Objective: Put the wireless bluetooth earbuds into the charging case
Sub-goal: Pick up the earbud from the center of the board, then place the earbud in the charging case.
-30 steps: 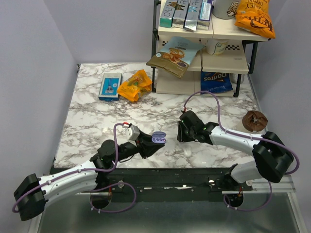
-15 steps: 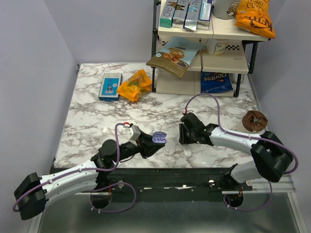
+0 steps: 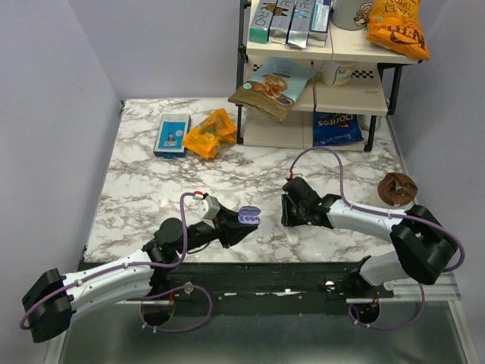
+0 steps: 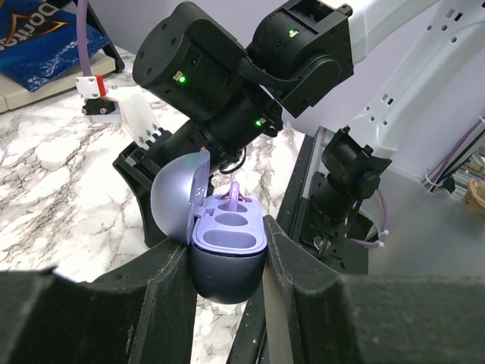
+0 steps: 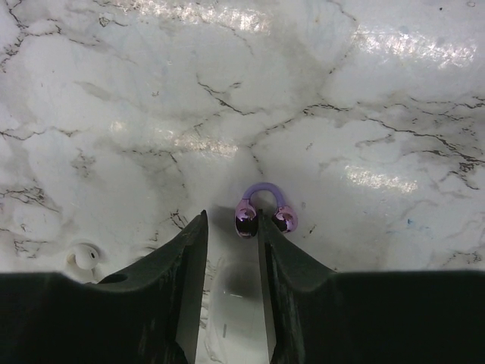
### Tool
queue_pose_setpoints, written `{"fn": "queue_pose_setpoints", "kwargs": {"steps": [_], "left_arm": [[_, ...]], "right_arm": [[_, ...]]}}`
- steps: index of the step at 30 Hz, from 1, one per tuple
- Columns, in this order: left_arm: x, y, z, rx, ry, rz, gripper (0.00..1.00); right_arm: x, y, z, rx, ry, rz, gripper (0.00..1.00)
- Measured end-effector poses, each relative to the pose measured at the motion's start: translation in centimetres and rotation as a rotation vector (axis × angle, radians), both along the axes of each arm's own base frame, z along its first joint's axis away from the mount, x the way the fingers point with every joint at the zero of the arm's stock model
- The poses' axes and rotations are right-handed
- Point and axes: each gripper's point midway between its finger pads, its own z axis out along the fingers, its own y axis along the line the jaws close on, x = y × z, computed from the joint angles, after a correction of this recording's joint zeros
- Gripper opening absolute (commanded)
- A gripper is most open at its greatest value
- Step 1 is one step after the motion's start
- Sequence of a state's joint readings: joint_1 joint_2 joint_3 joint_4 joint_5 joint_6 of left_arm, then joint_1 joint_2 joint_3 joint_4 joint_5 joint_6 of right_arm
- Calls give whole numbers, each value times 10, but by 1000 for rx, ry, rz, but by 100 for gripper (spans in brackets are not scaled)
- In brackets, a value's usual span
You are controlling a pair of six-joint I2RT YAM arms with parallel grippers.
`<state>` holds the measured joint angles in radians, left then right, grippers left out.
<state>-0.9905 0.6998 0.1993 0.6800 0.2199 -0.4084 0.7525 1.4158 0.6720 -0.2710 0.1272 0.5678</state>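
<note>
My left gripper (image 4: 226,267) is shut on the charging case (image 4: 226,246), a blue-lilac puck with its lid open, held above the table's near edge; it also shows in the top view (image 3: 247,217). One lilac earbud (image 4: 234,194) stands in the case's far slot; the near slots look empty. The other earbud (image 5: 264,211), two shiny purple balls joined by a lilac arc, lies on the marble. My right gripper (image 5: 232,220) is open and low over it: one ball sits between the fingertips against the right finger, the other outside it. In the top view the right gripper (image 3: 294,209) hides that earbud.
A small white round piece (image 5: 85,256) lies on the marble left of my right gripper. A brown round object (image 3: 397,187) sits at the right edge. A snack shelf (image 3: 318,83), an orange bag (image 3: 210,133) and a blue box (image 3: 172,133) stand at the back.
My right gripper has shifted slightly toward the near right. The left arm with the case has barely moved.
</note>
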Motion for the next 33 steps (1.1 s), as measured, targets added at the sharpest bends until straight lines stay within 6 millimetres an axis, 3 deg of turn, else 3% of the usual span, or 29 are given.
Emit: {"fn": "queue_pose_setpoints", "kwargs": {"steps": [5,12,17,25,33], "left_arm": [[0,0,1,-3,-2,0,0],[0,0,1,-4,-2,0,0],[0,1,1,-7,-1,3,0],[6,8,-6,-14,14,57,0],[34,11,-13,-2,-2,197,0]], "right_arm": [[0,-1,0,-4,-2,-2,31],[2,-3,0,-17,-13,0,7],[3,-6,11,-6,-57,17,1],[11,3,108,183,-334,95,1],[-10,23,185,367,-462,239,1]]}}
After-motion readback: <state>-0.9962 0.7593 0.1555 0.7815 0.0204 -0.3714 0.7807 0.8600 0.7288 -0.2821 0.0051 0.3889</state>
